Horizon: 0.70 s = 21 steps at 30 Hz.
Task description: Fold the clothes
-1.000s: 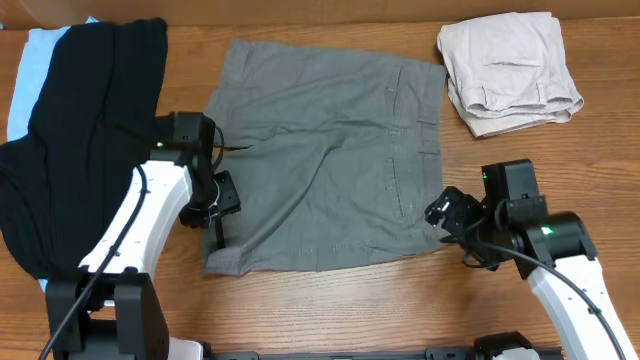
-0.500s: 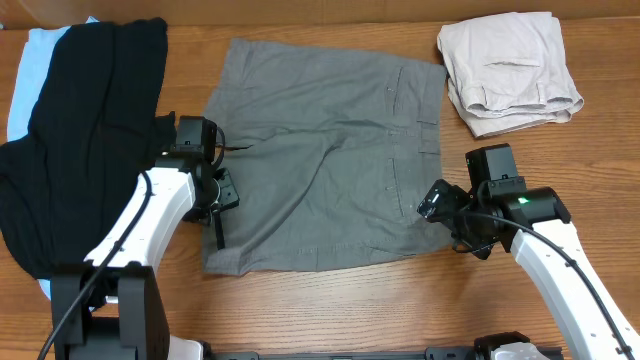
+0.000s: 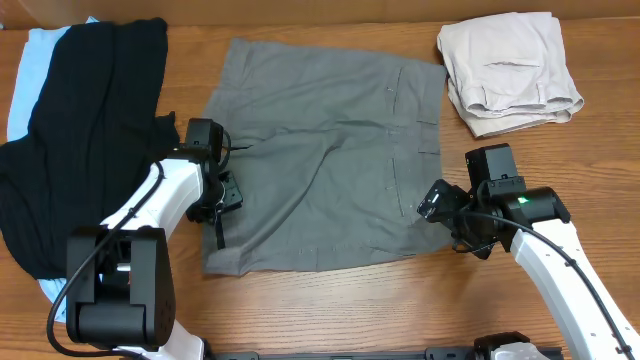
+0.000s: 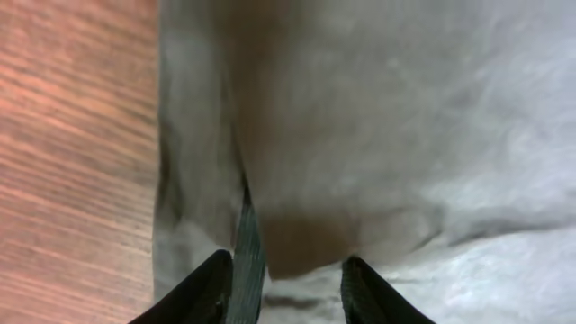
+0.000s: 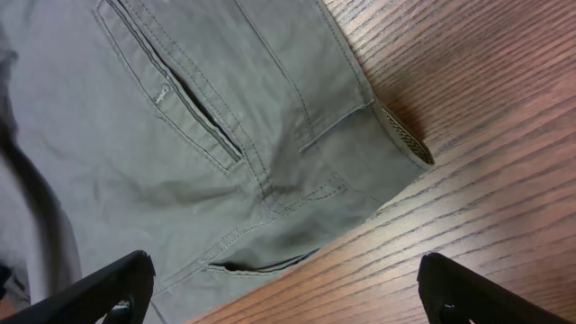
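Grey shorts [image 3: 320, 160] are laid flat on the table [image 3: 330, 300]; the right hand [image 5: 288, 301] is spread wide, empty; the left hand's [image 4: 288, 283] grip cannot be told.

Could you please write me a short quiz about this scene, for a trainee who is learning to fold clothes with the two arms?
1. True or false: the beige shorts lie folded at the top right of the overhead view, apart from the grey shorts.
2. What lies on top of the light-blue garment? A) the black garment B) the beige shorts C) the grey shorts
3. Is the right gripper open or shut, and over which part of the grey shorts is it?

Key: 1 true. 2 A. 3 Open, over the waistband corner.
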Each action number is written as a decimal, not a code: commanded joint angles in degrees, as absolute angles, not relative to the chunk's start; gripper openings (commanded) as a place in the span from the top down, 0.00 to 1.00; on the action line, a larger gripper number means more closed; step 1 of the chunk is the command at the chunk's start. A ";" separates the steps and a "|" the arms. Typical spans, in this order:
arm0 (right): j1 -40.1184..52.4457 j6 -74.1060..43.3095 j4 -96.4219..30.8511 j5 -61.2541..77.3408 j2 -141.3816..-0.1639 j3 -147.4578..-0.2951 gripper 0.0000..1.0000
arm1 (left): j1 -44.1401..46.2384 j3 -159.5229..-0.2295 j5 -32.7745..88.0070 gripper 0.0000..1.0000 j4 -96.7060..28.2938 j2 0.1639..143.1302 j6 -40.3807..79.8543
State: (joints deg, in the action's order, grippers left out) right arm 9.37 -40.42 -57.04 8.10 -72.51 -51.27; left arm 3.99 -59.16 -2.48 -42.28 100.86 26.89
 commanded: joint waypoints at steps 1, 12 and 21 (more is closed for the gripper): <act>9.26 -40.07 -56.88 7.53 -72.36 -51.00 0.03 | 3.75 -58.92 -4.49 0.64 -41.12 101.19 26.63; 9.26 -40.12 -55.92 7.29 -72.36 -51.00 0.05 | -0.36 -70.11 -16.05 0.96 -44.66 101.14 25.56; 9.26 -40.07 -55.33 7.20 -72.36 -51.00 0.05 | -2.85 -74.28 -7.88 0.73 -43.75 101.16 19.25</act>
State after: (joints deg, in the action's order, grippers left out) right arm 9.37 -40.42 -55.53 8.05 -72.51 -51.27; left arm -3.03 -74.22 -12.43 -43.00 101.06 23.44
